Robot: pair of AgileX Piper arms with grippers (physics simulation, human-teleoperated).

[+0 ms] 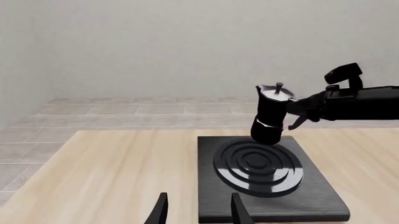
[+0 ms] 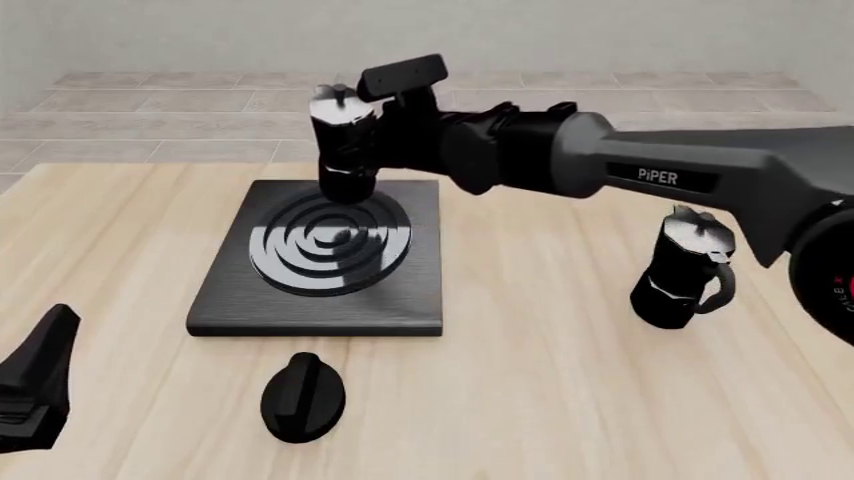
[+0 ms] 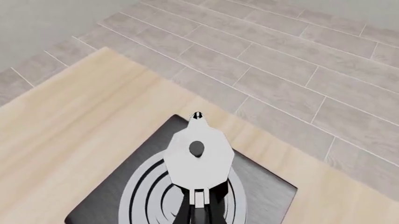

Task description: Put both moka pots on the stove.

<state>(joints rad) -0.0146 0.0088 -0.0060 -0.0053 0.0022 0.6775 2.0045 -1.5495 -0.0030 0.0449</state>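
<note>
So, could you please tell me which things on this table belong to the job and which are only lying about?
Belong to the job:
- carried moka pot, held by the right gripper above the stove
- standing moka pot, on the table
- stove

Lying about:
- black oval knob

You can read one clear marking: the word "PiPER" in white letters on the black forearm link of the right arm [image 2: 694, 175], seen in the front view. At the right edge of that same view, a red mark with some small lettering sits on a black rounded part of the arm [image 2: 834, 285], but it is cut off and too small for you to read. The two wrist views give you no lettering, numbers or signs.
</note>
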